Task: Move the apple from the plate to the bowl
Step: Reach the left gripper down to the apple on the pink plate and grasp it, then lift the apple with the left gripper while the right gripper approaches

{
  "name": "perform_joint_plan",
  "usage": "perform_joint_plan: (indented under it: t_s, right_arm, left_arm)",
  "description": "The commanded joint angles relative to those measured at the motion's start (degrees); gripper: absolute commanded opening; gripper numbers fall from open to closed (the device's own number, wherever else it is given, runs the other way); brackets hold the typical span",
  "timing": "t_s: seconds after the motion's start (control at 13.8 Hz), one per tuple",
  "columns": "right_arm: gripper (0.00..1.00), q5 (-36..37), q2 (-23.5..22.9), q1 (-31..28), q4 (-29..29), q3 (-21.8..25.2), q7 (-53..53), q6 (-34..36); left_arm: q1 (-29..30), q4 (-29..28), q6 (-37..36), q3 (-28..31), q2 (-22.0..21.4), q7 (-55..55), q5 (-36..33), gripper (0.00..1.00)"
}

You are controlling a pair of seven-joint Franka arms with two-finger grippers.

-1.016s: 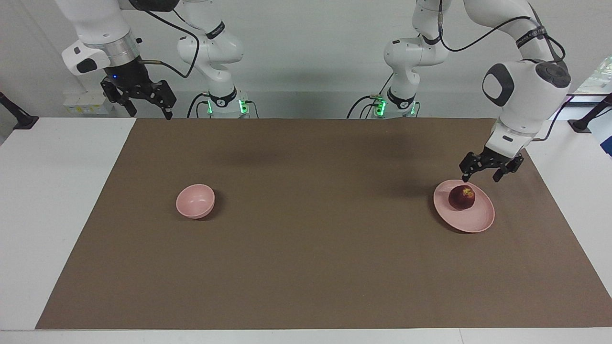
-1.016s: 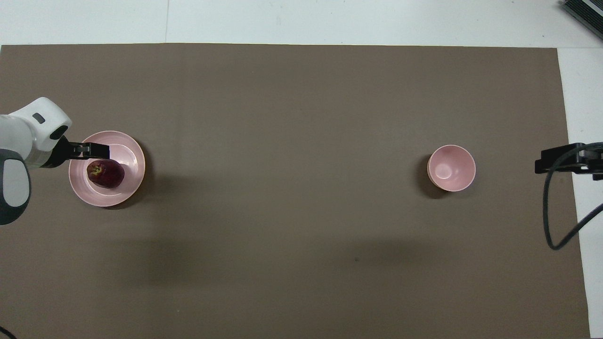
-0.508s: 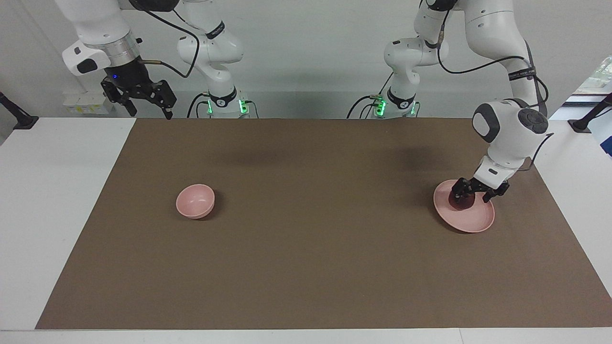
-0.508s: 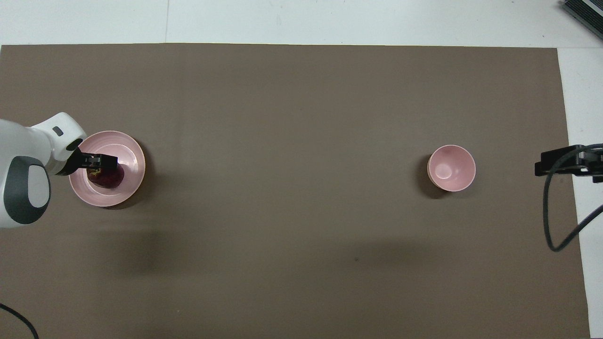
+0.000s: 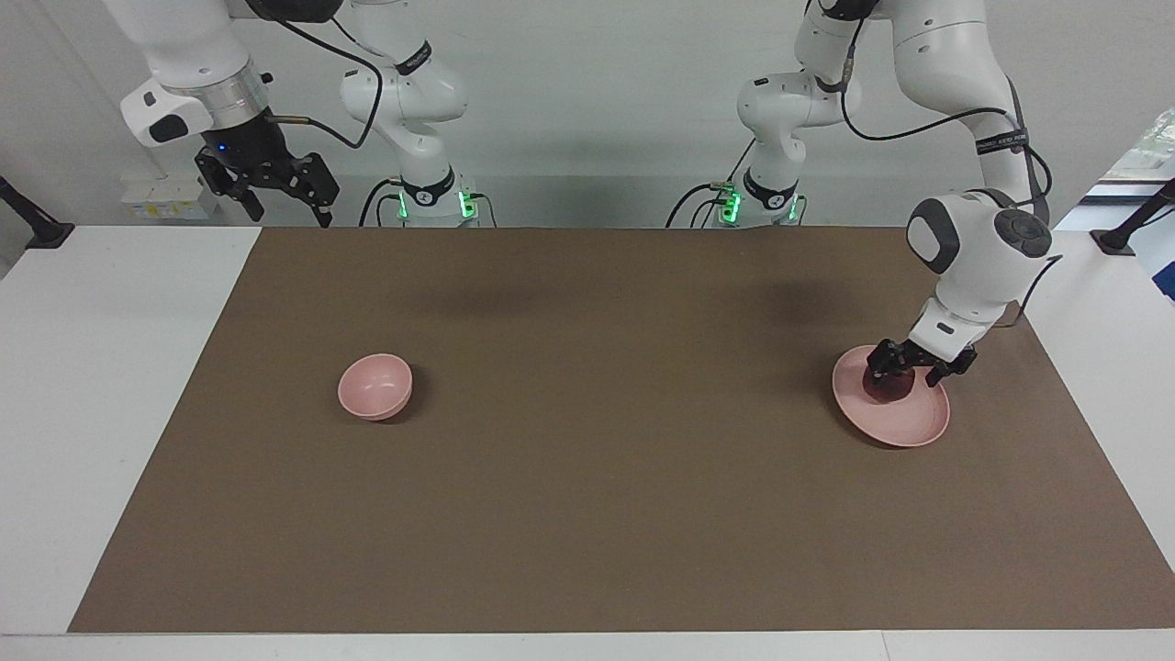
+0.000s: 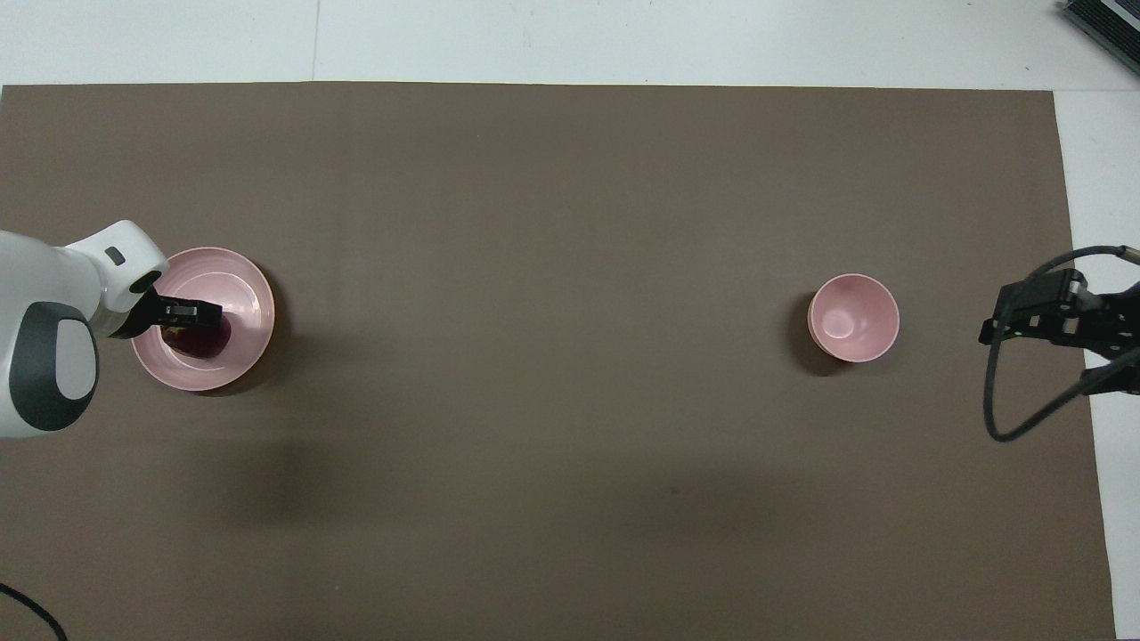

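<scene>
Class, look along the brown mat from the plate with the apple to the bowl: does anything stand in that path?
Nothing visible does. The mat is bare between the plate and the bowl. The left gripper is down at the apple.

surface: white top | brown mat lies flat on it, covering most of it, white margins bare at both ends | on mat: pink plate toward the left arm's end; pink bowl toward the right arm's end, upright, well apart from plate
</scene>
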State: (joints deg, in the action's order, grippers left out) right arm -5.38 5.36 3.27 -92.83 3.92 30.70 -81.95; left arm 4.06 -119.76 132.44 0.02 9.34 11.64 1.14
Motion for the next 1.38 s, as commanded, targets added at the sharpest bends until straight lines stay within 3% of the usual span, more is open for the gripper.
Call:
perform_joint_plan:
  t_s: [0.0,0.15,0.29,0.51,0.65,1.02,1.31]
  right_arm:
    - [1.00,-4.18,1.32,1.47,-2.70,-0.23,11.98,0.13]
    - [1.00,-9.00,1.06,1.56,-3.50,-0.31,22.16,-0.22]
    - [1.00,-15.51,0.45,2.00,-4.20,-0.31,30.53,-1.01]
    - [1.00,-17.73,0.44,4.19,-4.38,-0.31,36.62,-3.56]
    - [1.00,-22.18,0.36,5.16,-4.55,-0.31,40.90,-6.36]
    - [1.00,-35.19,-2.89,5.07,-4.82,-0.23,56.29,-12.77]
    - [1.00,-42.86,-6.32,6.47,-4.73,-0.31,62.37,-19.37]
  left_arm:
    - [0.07,0.40,-2.79,0.06,-0.90,0.84,-0.26,0.00]
    - [0.33,1.01,-2.97,0.07,-1.51,0.76,-0.26,0.00]
    - [0.25,5.30,-6.81,0.07,-1.52,0.67,-0.26,0.00]
    - [0.16,10.06,-10.44,-0.11,-3.44,0.05,-0.26,0.00]
    - [-0.02,10.16,-11.15,-0.46,-3.98,0.14,0.95,0.00]
    - [-2.48,9.98,-10.36,-4.32,-4.33,-2.13,17.55,0.00]
    - [-2.48,10.07,-8.78,-12.21,-4.33,-7.49,30.30,0.00]
